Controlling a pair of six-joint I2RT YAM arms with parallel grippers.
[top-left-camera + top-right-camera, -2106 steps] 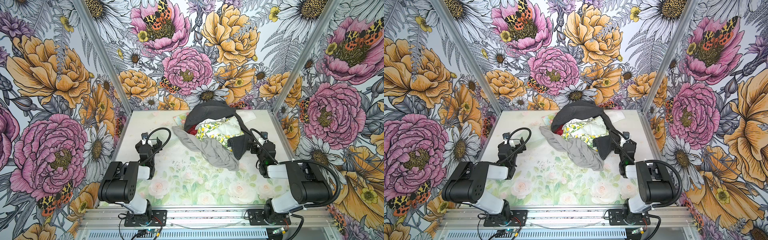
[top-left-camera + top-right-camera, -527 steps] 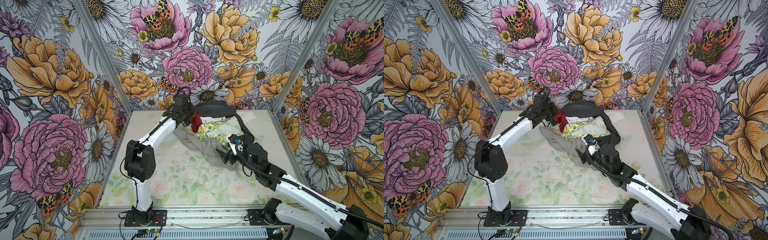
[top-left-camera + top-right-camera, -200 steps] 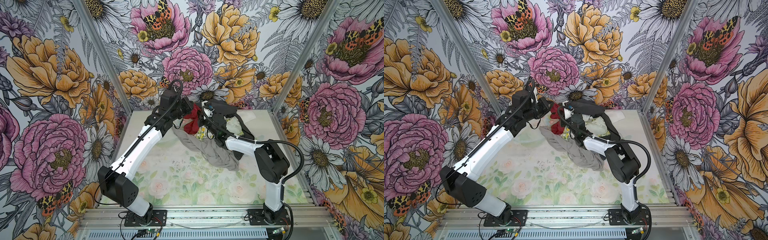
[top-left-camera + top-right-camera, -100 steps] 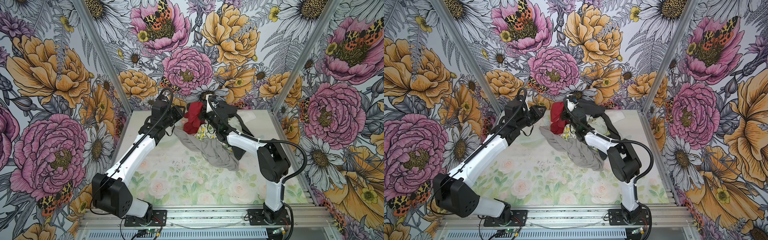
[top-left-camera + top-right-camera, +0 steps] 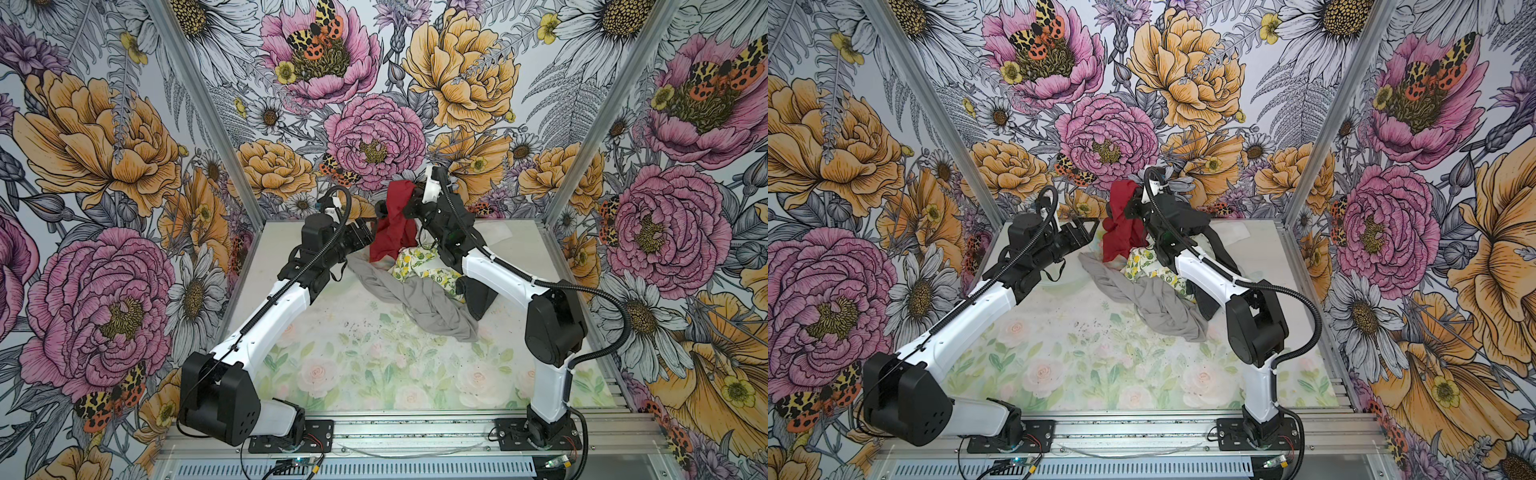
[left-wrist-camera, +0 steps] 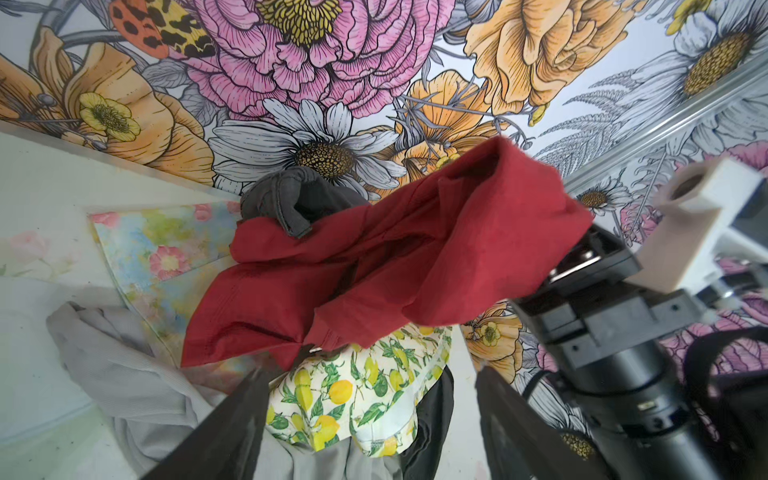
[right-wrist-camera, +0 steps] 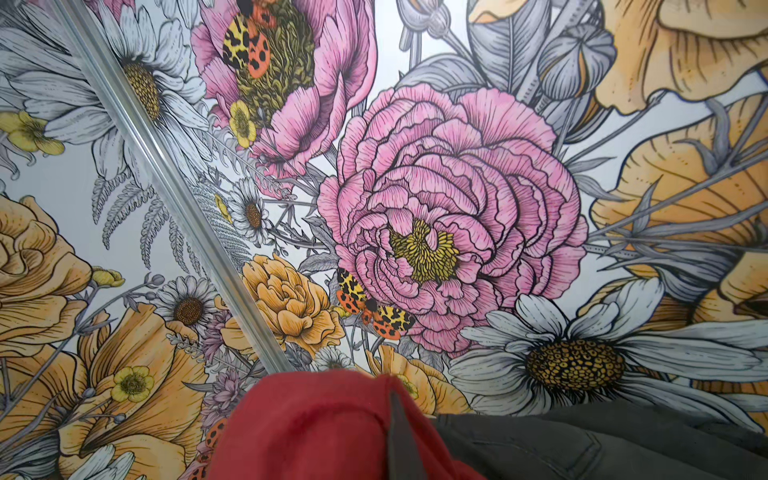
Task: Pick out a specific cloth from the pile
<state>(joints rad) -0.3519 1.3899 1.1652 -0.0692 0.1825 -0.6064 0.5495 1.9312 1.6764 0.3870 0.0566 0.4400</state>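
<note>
Left fingers (image 6: 224, 432) gape, wrist view; top views show right gripper (image 5: 409, 193) clamping cloth (image 5: 392, 232).

Big flower walls (image 5: 124, 145) all around, pale flower table (image 5: 374, 365) in the middle, metal rail (image 5: 415, 428) along the bottom.

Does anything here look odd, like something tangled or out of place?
One thing: the red cloth hangs from the right hand at the back, over the pile, and a fold of the charcoal garment lies across its edge in the left wrist view, possibly snagged. The left hand stands open beside it, holding nothing.
</note>
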